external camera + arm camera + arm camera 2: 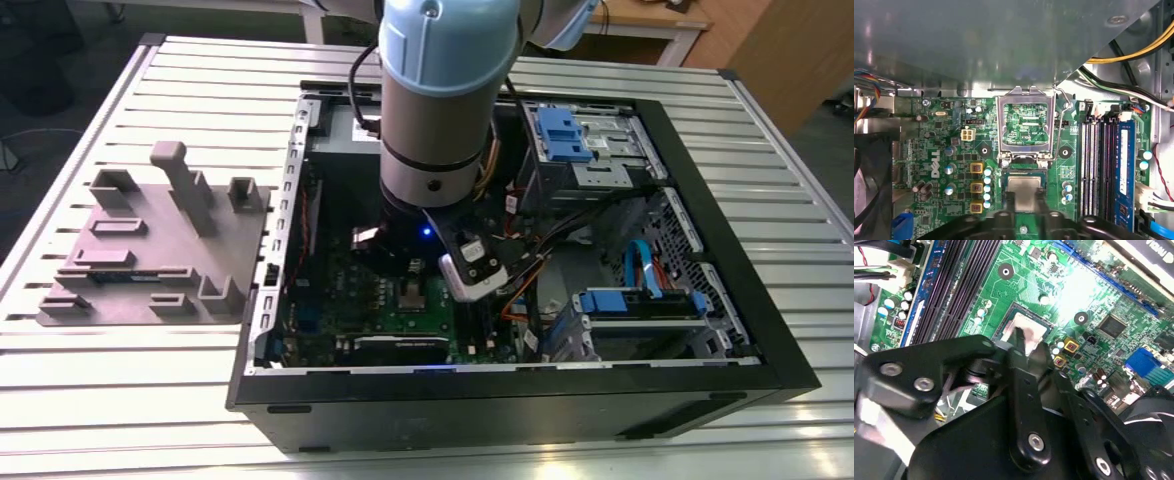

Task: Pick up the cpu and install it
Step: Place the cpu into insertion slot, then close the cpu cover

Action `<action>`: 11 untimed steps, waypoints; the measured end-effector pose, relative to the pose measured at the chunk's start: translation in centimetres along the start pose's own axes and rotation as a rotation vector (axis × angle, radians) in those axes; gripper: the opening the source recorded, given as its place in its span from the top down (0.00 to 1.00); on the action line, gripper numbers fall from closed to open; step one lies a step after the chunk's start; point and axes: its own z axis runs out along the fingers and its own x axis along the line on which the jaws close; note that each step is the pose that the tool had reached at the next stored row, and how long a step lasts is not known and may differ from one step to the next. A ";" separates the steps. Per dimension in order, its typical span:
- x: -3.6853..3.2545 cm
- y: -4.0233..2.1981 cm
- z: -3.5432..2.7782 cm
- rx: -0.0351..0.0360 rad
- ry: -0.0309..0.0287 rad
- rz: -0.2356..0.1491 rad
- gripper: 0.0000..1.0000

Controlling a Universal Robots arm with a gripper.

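Exterior view's left: grey fixture block (154, 250) on slatted table (80, 400). Centre of frame: open computer case (534, 405), arm (447, 90) reaching down inside over green motherboard (944, 150). Gripper (1025, 199) set narrow, fingers (1024, 385) still closing just over cpu (1025, 184) — chip low at socket, just beside raised load frame (1000, 125). Exterior view's right: blue drive brackets (561, 130) inside case.

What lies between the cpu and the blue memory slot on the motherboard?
In the first wrist view, small blue-topped capacitors and two black memory slots lie between the cpu and the blue memory slot.
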 end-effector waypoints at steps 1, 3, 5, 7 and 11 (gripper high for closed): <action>0.00 0.00 0.00 0.0000 0.0000 0.000 0.76; 0.00 0.00 -0.01 0.0002 0.0001 0.000 0.82; 0.00 0.00 -0.01 0.0002 0.0002 0.000 0.88; 0.00 -0.01 -0.01 0.0003 0.0001 0.000 0.90; 0.00 0.00 -0.01 0.0004 0.0001 0.000 0.90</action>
